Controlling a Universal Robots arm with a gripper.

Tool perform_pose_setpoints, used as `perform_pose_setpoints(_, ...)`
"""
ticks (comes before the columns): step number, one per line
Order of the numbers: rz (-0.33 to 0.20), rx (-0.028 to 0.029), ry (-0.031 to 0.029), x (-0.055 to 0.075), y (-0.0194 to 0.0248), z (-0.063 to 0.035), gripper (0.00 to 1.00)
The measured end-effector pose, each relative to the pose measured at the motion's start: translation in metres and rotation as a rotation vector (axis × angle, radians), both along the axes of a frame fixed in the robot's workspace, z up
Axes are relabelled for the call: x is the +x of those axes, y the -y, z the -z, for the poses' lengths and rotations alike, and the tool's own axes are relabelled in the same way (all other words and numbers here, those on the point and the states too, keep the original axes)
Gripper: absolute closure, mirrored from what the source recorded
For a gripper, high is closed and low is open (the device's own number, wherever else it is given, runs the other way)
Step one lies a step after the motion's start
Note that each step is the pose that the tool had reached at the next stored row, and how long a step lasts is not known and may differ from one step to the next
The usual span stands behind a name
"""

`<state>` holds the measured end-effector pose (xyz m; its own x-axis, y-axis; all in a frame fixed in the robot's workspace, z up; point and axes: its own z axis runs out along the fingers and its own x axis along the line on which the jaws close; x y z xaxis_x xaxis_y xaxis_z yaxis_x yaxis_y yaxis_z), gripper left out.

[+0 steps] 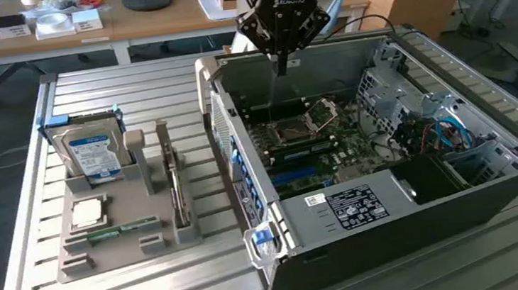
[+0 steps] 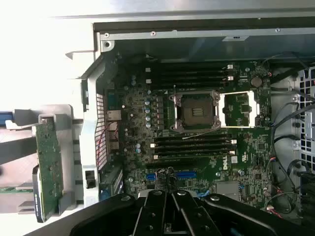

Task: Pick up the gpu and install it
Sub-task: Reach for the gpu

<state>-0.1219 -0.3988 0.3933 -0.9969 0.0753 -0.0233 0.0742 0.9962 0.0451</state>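
The claw (image 1: 280,68) hangs over the far end of the open computer case (image 1: 491,187), clenched shut on nothing. The gpu (image 1: 177,188) stands on edge in a grey holder (image 1: 108,256) on the counter (image 1: 140,92), just outside the case. A hard drive (image 1: 93,150) sits farther from the case.

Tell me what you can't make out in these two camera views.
- gpu: exterior view, edge-on in its holder, faces hidden.
- Motherboard, lower edge: wrist view, covered by the gripper.
- White label: exterior view, print too small.
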Motion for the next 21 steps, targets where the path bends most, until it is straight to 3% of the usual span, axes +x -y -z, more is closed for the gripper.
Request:
perform_pose_setpoints(14,0.000,0.0001,0.0002,0.000,0.0000,0.0001,0.89)
perform_pose_setpoints(21,0.000,0.0000,0.0000,-0.012,0.0000,0.0000,0.89)
